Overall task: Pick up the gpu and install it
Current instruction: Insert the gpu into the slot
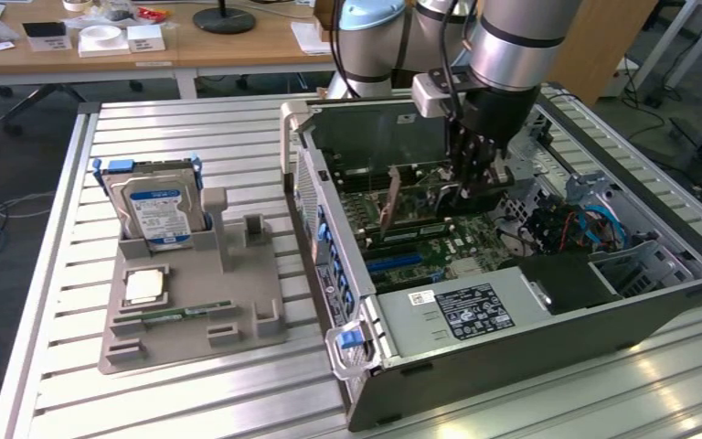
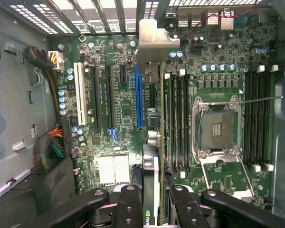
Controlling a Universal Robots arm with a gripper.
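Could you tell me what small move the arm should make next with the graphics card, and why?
Probably a slight sideways nudge toward the long blue slot before lowering. The tool is shut on the graphics card, held edge-down above the motherboard, and its edge appears to run beside that slot, not directly over it, though the angle may mislead.

Exterior high, oblique; wrist close, straight down on shared motherboard (image 1: 449,247) (image 2: 123,109)

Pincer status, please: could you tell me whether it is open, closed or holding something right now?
Pincer: closed on the gpu, held edge-on over the motherboard.
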